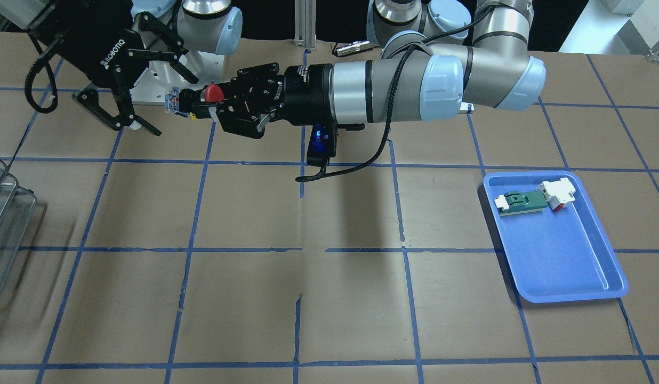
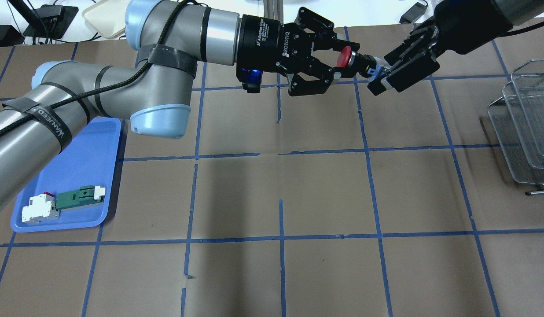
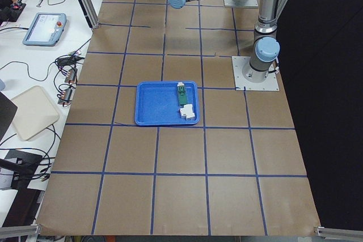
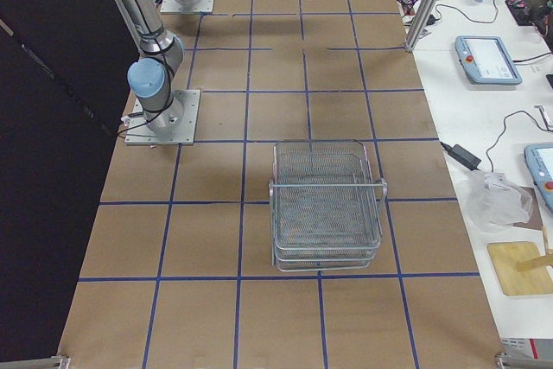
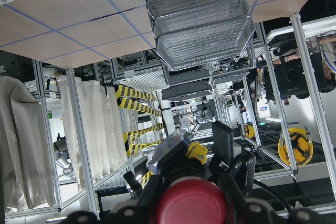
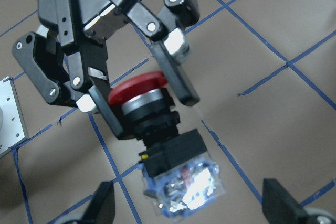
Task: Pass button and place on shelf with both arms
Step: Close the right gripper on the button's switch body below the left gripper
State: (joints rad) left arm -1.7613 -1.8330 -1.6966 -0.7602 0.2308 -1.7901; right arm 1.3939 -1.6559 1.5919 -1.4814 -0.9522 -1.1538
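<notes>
The button (image 1: 201, 98) has a red cap, a black body and a clear, yellow-marked contact end. My left gripper (image 1: 209, 101) is shut on it just behind the cap and holds it level, well above the table. It also shows in the overhead view (image 2: 355, 59) and the right wrist view (image 6: 152, 114). My right gripper (image 1: 172, 105) is open, with its fingers (image 6: 102, 205) on either side of the contact end and apart from it. The wire-mesh shelf (image 4: 327, 205) stands on the table at the robot's right, and also shows in the overhead view (image 2: 529, 119).
A blue tray (image 1: 569, 292) on the robot's left side holds a green-and-white flat component (image 1: 521, 204) and a white block with red parts (image 1: 559, 193). The brown table has a grid of blue tape. Monitors and cables lie on the side bench (image 4: 488, 58).
</notes>
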